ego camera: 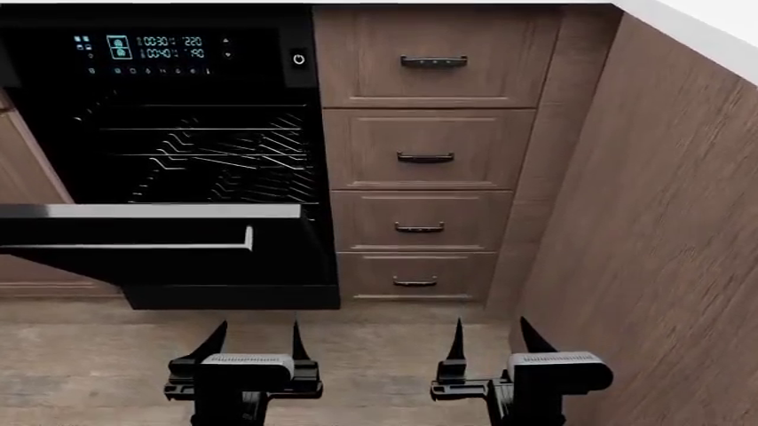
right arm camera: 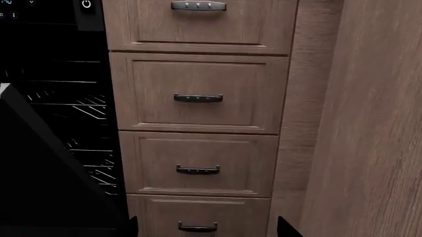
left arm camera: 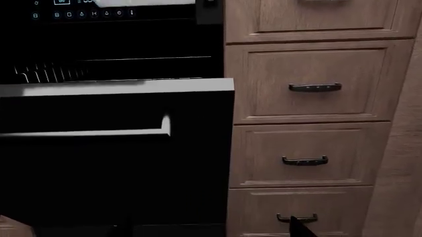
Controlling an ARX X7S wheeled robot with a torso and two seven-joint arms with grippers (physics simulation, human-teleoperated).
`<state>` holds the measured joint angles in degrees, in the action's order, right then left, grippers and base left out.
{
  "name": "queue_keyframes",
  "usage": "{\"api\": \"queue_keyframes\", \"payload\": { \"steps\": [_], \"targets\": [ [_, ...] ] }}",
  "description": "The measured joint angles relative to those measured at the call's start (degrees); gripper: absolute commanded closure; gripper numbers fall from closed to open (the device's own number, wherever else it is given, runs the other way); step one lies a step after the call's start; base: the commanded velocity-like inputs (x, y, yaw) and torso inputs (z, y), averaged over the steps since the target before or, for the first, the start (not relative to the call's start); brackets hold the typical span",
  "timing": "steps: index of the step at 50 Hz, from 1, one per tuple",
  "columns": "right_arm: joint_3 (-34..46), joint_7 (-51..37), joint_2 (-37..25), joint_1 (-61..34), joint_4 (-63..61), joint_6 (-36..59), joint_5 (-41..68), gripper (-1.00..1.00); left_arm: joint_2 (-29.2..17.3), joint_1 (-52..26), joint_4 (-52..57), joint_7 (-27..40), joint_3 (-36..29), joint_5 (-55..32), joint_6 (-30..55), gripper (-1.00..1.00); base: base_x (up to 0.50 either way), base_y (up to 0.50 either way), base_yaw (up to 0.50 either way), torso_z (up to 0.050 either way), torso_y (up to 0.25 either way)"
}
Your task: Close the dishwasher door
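While my two arms hang low over the wood-look floor [ego camera: 106,364], both point forward toward the cabinetry, side by side and well short of it. My left gripper [ego camera: 252,342] sits in front of the dishwasher, its two dark fingers [ego camera: 213,340] standing upright and spread apart, gripping nothing. Ahead of it and higher in the head view, the dishwasher door [ego camera: 166,253] hangs partly open, tilted outward from its lower hinge, so its grey top edge [ego camera: 148,211] faces upward and the long silver bar handle [ego camera: 130,244] runs across its glossy black front. Behind the door's top edge, the wire racks [ego camera: 225,155] show inside the dark cavity, and the lit control panel [ego camera: 148,49] stays fixed above. My left gripper is near the door's lower part but not touching it.

To the right stands a stack of four brown wooden drawer fronts [ego camera: 427,146], each with a small dark handle [ego camera: 424,158]. My right gripper [ego camera: 488,342] faces the lowest drawer, level with the left one, fingers likewise apart and empty. A brown cabinet side panel [ego camera: 663,248] runs close along its right. From the right wrist view, the door's edge [right arm camera: 46,148] slants across beside the drawers.
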<state>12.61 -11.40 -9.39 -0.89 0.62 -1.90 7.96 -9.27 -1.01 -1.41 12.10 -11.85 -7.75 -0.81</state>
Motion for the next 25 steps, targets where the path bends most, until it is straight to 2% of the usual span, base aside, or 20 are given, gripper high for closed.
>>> {"api": "queue_keyframes", "payload": {
  "steps": [25],
  "targets": [
    [1.0,-0.8,-0.7,-0.2,0.2,-0.2,0.3,-1.0,-0.6,-0.1,-0.2,0.9,-0.9,-0.5,-0.3,-1.0,0.0,0.0,0.0,-0.05,0.0]
  ]
}}
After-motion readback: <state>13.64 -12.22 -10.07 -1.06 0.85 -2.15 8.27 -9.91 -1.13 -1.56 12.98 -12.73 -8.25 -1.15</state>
